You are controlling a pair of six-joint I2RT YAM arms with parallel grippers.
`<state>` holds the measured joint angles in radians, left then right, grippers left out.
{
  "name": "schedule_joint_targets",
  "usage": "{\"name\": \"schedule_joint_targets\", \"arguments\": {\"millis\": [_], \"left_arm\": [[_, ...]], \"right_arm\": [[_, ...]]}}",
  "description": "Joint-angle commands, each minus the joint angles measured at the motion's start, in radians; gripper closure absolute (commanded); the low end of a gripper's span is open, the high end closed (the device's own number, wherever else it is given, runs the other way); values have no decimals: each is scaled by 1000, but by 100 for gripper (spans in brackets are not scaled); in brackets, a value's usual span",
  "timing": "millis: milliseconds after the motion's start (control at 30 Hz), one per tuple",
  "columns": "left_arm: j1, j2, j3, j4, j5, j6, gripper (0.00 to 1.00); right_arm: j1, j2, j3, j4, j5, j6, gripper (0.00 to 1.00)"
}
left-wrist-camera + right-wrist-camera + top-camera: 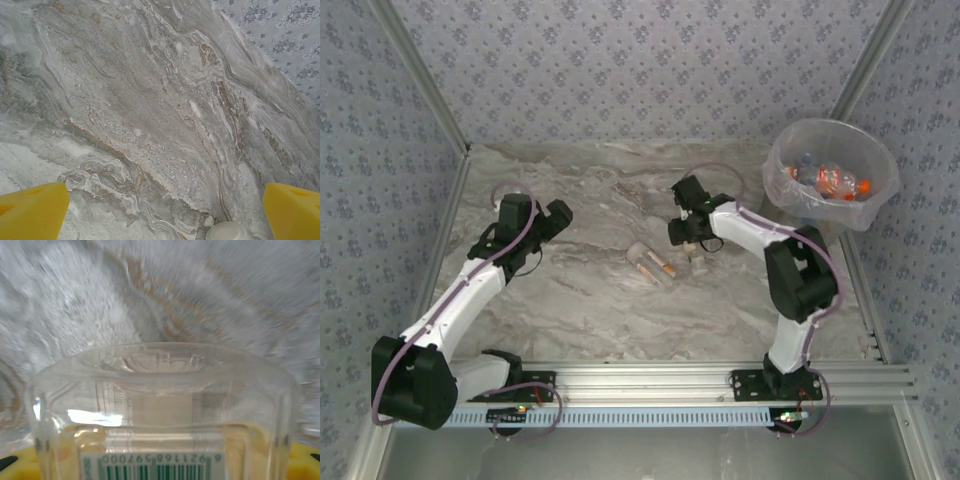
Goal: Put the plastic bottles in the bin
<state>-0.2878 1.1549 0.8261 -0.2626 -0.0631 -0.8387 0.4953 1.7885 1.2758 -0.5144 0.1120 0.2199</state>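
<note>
1. The left arm and the right arm are built alike: smooth white tube-like links joined by chunky black joint housings.
2. Each arm ends at its foot in a flat black mounting plate, the left plate and the right plate.
3. A thin lilac cable follows each arm in loose loops: the left cable and the right cable.
4. From above, the left hand and the right hand are compact black blocks.
5. In the left wrist view, the fingers are bright yellow, blocky and matte.
6. In the right wrist view, the same yellow shows on a finger at the lower edge.
</note>
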Motion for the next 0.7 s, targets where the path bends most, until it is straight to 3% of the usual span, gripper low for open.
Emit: {"name": "schedule_joint_targets", "arguments": {"millis": [0,367,667], "left_arm": [[6,13,44,0,18,-6,0],[6,57,51,48,100,-21,1],[-5,98,49,126,226,7,1]], "right_arm": [[-17,-158,6,27,54,-62,42],[-164,-482,144,-54,-22,-135,44],[-517,-520,252,-120,-49,-117,45]]}}
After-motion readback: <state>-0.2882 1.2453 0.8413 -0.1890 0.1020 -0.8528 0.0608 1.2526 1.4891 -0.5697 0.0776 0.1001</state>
